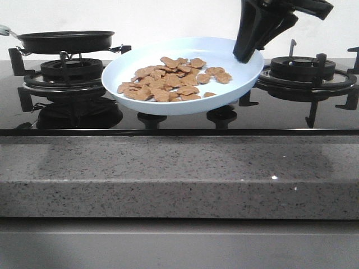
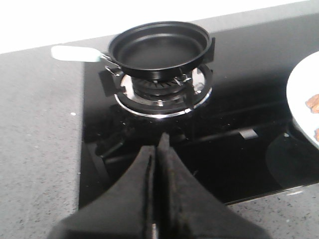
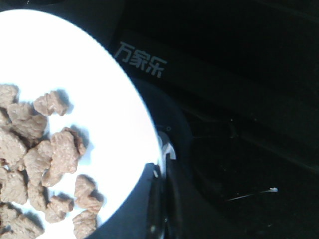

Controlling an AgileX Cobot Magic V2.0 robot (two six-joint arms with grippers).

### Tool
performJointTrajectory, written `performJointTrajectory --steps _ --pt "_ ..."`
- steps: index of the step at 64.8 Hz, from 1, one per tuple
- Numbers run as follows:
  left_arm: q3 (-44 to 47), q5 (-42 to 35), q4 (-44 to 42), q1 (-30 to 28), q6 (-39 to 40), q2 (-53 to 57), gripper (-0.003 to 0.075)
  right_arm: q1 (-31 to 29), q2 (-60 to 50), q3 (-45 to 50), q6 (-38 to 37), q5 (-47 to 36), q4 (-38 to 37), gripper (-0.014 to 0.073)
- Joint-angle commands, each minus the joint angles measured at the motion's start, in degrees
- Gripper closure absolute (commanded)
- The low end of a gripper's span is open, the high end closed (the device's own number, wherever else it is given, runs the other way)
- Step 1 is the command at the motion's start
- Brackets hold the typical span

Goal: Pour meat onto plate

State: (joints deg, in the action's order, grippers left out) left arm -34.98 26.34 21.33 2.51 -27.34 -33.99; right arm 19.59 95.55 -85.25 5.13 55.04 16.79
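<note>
The pale blue plate [image 1: 224, 47] hangs above the black hob between the two burners, tilted a little down to the left. The meat [image 1: 171, 78], orange-brown slices, lies spread on it. My right gripper [image 1: 247, 53] is shut on the plate's right rim; the right wrist view shows its jaws [image 3: 160, 172] clamped on the rim, with the plate [image 3: 89, 74] and meat [image 3: 55, 154] beside them. My left gripper [image 2: 158, 147] is shut and empty, raised out of the front view. The plate's edge [image 2: 301, 89] shows in the left wrist view.
An empty black frying pan [image 1: 64, 40] with a pale handle [image 2: 72, 52] sits on the left burner [image 2: 162, 92]. The right burner [image 1: 305, 70] stands bare beside the plate. A speckled grey counter edge [image 1: 179, 174] runs along the front.
</note>
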Motion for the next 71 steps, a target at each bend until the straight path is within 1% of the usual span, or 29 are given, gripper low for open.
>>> performJointTrajectory --steps 1,9,18,30,37,45,56,71 --pt "1.23 -7.80 0.65 0.45 0.00 3.69 0.0741 -0.19 -2.70 -1.35 0.39 -3.35 1.67 0.0663" --pt "2.00 -8.55 1.39 0.45 0.00 6.41 0.0741 -1.12 -1.13 -3.18 -0.77 -3.46 2.07 0.0663" --pt "2.00 -9.79 1.96 0.45 0.00 6.64 0.0741 -2.92 2.98 -8.38 -1.36 -2.96 2.95 0.0663" --pt "2.00 -9.79 1.96 0.45 0.00 6.64 0.0741 -6.21 10.04 -17.98 -1.37 -2.62 9.86 0.0663" --pt "2.00 -9.79 1.96 0.45 0.00 6.64 0.0741 -7.76 14.35 -23.43 -1.74 -2.31 11.94 0.0661" --pt "2.00 -9.79 1.96 0.45 0.00 6.64 0.0741 -8.60 18.17 -27.31 -2.22 -0.51 11.79 0.0661" --pt "2.00 -9.79 1.96 0.45 0.00 6.64 0.0741 -9.36 20.14 -27.74 -2.22 2.37 10.47 0.0661" --pt "2.00 -9.79 1.96 0.45 0.00 6.54 0.0741 -9.40 20.27 -27.74 -2.22 6.15 4.70 0.0640"
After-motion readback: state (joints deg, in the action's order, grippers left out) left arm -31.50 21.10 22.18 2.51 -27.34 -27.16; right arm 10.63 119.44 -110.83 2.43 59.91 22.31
